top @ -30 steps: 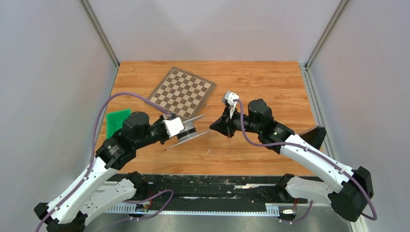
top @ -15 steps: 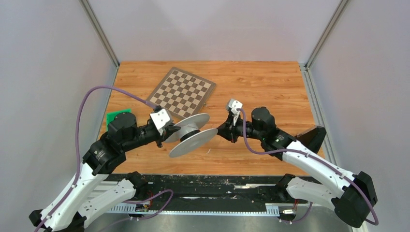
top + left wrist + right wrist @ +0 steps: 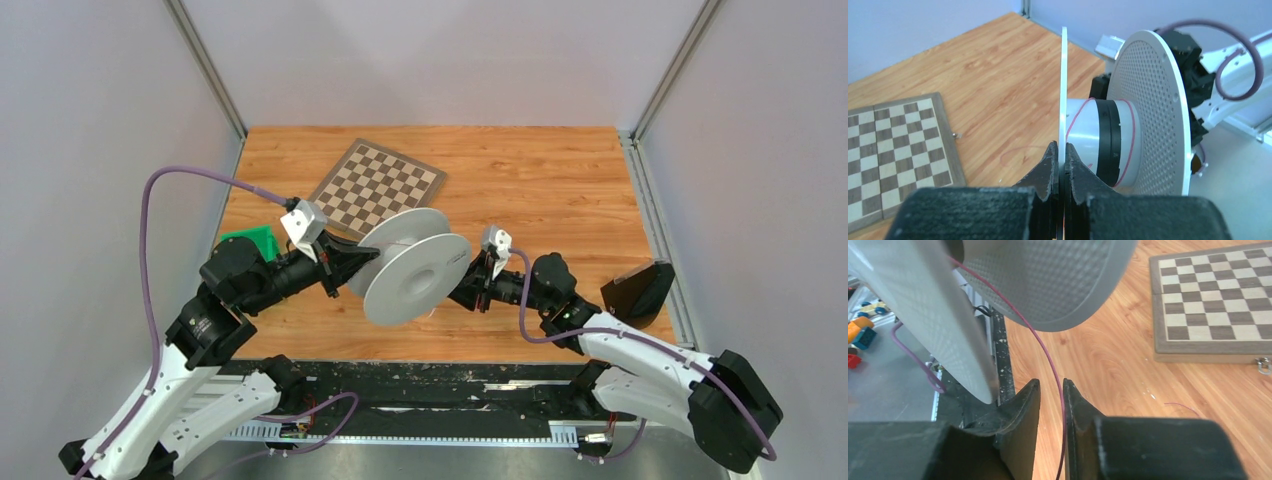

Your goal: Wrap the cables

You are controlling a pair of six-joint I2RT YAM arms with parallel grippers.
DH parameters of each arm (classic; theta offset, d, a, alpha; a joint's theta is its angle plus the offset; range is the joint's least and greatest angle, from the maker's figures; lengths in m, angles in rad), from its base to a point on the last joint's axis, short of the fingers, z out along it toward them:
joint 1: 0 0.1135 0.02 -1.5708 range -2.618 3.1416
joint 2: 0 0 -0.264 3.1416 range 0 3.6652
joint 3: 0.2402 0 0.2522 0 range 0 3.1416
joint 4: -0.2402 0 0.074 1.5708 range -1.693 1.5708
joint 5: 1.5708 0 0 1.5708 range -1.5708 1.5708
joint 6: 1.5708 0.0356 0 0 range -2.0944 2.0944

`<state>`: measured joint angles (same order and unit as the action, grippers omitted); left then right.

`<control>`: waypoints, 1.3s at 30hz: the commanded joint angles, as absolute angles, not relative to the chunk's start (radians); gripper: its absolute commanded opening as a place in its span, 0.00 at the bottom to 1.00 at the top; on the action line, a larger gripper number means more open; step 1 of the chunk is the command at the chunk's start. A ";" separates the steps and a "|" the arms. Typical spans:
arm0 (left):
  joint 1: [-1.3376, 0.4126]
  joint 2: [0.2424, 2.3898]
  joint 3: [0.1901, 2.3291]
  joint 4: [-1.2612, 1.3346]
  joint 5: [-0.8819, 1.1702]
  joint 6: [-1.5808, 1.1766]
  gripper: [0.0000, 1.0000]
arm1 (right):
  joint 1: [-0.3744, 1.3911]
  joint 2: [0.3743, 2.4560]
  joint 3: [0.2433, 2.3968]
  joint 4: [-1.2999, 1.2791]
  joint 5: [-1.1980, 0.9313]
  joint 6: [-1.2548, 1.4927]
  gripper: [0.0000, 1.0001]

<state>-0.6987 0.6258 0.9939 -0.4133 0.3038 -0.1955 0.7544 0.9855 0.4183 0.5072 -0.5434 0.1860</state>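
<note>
- The thin purple cable (image 3: pixel 1047 354) runs off the hub of the white plastic spool (image 3: pixel 415 270) and down between the right gripper (image 3: pixel 1051 385) fingers. A couple of turns sit on the smooth white-and-black hub.
- The spool has two round flat flanges, dimpled all over with tiny holes. It's held up in the air between the two arms, over the near part of the wooden table (image 3: pixel 540 180).
- The left gripper (image 3: pixel 1060 150) is clamped tight on the rim of one flange, seen edge-on from its wrist cam.
- The right fingers are nearly together with a slim gap. Honestly can't tell if they're pinching the cable or just guiding it.
- Versus half a second ago, the spool is higher and turned, with its flange face toward the overhead cam. The right gripper has dropped back toward the near edge.
- Behind sits a brown-and-cream wooden chessboard (image 3: pixel 378 190).
</note>
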 commanded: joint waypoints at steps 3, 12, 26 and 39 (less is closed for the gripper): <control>-0.693 0.639 1.008 -0.237 0.254 -0.293 0.00 | 0.780 0.994 0.372 0.714 -0.551 0.266 0.23; -0.693 0.640 1.017 -0.197 0.155 -0.351 0.00 | 0.792 0.977 0.254 0.785 -0.498 0.312 0.18; -0.693 0.628 0.979 -0.109 0.025 -0.554 0.00 | 0.824 1.116 0.197 0.952 -0.479 0.359 0.05; -0.693 0.606 0.943 -0.026 -0.041 -0.789 0.00 | 0.910 1.435 0.273 1.149 -0.466 0.387 0.06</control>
